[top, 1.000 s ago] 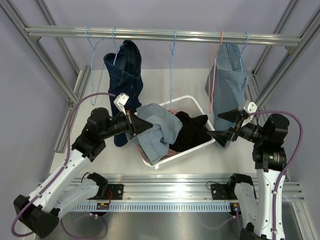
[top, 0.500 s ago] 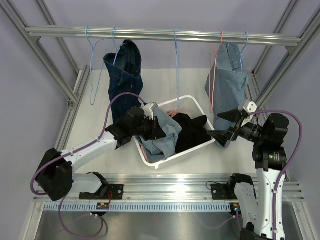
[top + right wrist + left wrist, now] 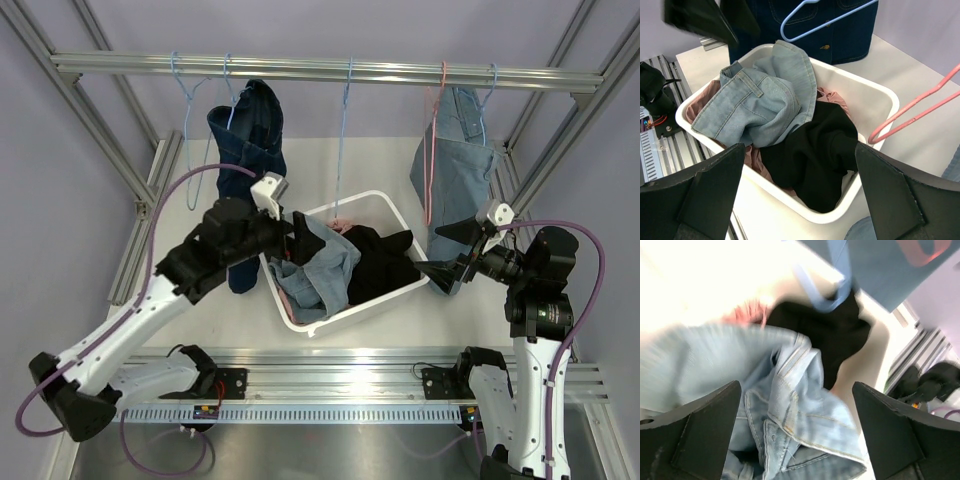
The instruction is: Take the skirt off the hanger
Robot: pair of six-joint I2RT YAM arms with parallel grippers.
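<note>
Skirt (image 3: 325, 265), black cloth (image 3: 385, 260) and pink cloth (image 3: 832, 95) are piled in the bin (image 3: 370, 305). Left gripper (image 3: 298, 240) and right gripper (image 3: 432, 250) are spread wide, nothing held.

Black garment (image 3: 815, 145) in white bin (image 3: 867, 97)

White table with one bin on it

The pale table (image 3: 215, 325) carries a white plastic bin (image 3: 352, 312) near its middle. The bin sits flat on the surface, turned at an angle to the table's edges. Aluminium rails (image 3: 340, 360) border the table along its near edge and both sides.
</note>
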